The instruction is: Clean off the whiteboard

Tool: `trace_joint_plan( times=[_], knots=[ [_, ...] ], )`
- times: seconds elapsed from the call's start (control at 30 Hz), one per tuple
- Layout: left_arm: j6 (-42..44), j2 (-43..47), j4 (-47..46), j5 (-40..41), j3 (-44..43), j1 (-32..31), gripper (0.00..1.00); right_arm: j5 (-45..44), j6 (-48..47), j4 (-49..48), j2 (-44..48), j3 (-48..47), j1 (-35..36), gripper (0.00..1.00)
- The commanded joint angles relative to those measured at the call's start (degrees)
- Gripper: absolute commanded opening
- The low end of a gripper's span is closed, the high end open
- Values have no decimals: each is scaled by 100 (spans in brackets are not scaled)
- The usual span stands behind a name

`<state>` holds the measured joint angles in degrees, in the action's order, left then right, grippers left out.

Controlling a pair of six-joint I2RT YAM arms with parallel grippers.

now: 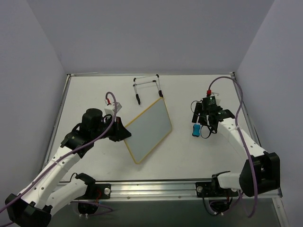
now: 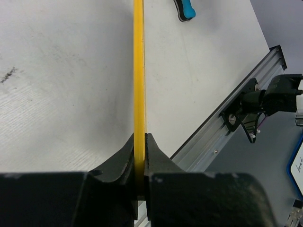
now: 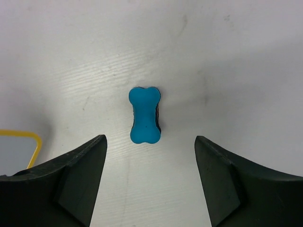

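The whiteboard [image 1: 150,129], white with a thin tan-yellow frame, is held up above mid-table with no writing visible. My left gripper [image 1: 124,132] is shut on its left edge; in the left wrist view the yellow frame [image 2: 138,71] runs edge-on between the jaws of the gripper [image 2: 140,142]. The blue bone-shaped eraser [image 1: 195,130] lies flat on the table to the right of the board. My right gripper [image 1: 202,120] hovers over it, open and empty. In the right wrist view the eraser [image 3: 145,116] lies ahead of the wide-open gripper [image 3: 150,156], and a corner of the whiteboard [image 3: 19,146] shows at the left.
A silver-white easel stand [image 1: 147,86] with black feet and joints lies at the back centre of the table. An aluminium rail [image 1: 156,187] runs along the near edge. Grey walls enclose the table on three sides. The eraser also shows at the top of the left wrist view [image 2: 185,9].
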<state>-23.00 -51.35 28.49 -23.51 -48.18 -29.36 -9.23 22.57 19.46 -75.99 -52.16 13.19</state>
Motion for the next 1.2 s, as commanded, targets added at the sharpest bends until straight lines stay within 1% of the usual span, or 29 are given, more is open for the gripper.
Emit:
trace_joint_plan(
  times=[0.0, 0.03, 0.07, 0.1, 0.13, 0.17, 0.2, 0.27, 0.3, 0.47, 0.63, 0.8, 0.87, 0.9, 0.97, 1.0, 1.07, 1.1, 1.13, 1.17],
  knots=[
    [217, -189, -1002, -723, -595, 351, 2, -289, -77, 400, 575, -207, -10, 72],
    [226, -295, -1090, -986, -639, 474, 2, -281, -77, 374, 794, -181, -9, 75],
    [235, -409, -1170, -1520, -692, 710, 2, -263, -86, 304, 909, -128, -18, 79],
    [235, -663, -1283, -1795, -753, 835, 2, -237, -95, 251, 997, -93, -10, 84],
    [244, -796, -1302, -2033, -937, 923, 2, -141, -121, 216, 1189, -66, -1, 92],
    [348, -902, -1320, -2331, -1043, 976, 2, -105, -121, 164, 1278, -14, 8, 96],
    [410, -1086, -1259, -2325, -1148, 968, 2, -87, -112, 146, 1349, 13, 17, 100],
    [568, -1245, -1258, -2421, -1430, 985, 2, 9, -121, 67, 1577, 66, 26, 100],
    [612, -1402, -1284, -2613, -1509, 1029, 2, 27, -121, 66, 1622, 74, 34, 100],
    [885, -1921, -1363, -3063, -2150, 1205, 2, 115, -103, -4, 1876, 75, 78, 100],
    [807, -2747, -1776, -3861, -2801, 1600, 2, 62, -130, -48, 2368, 66, 96, 100],
    [930, -3607, -1759, -4231, -3696, 1934, 2, 158, -139, 14, 2694, 31, 113, 100],
    [1103, -3846, -1768, -4520, -3917, 2074, 2, 194, -174, 14, 2738, 57, 105, 100],
    [1201, -4065, -1716, -4522, -4014, 2119, 2, 203, -182, 14, 2756, 66, 113, 100],
    [1088, -4338, -1724, -4601, -4356, 2320, 2, 264, -209, 66, 2747, 75, 122, 100],
    [1009, -4626, -1855, -4819, -4479, 2365, 2, 273, -200, 84, 2738, 66, 122, 100],
    [1052, -5057, -1856, -4839, -4822, 2470, 2, 308, -209, 66, 2747, 74, 149, 100],
    [1061, -5217, -1812, -4917, -4989, 2505, 2, 317, -209, 58, 2738, 92, 149, 100],
    [1131, -5401, -1742, -4996, -5399, 2532, 2, 334, -218, 58, 2730, 83, 166, 100],
    [1236, -5568, -1437, -5049, -5612, 2567, 2, 335, -226, 58, 2721, 83, 175, 100]
  ],
)
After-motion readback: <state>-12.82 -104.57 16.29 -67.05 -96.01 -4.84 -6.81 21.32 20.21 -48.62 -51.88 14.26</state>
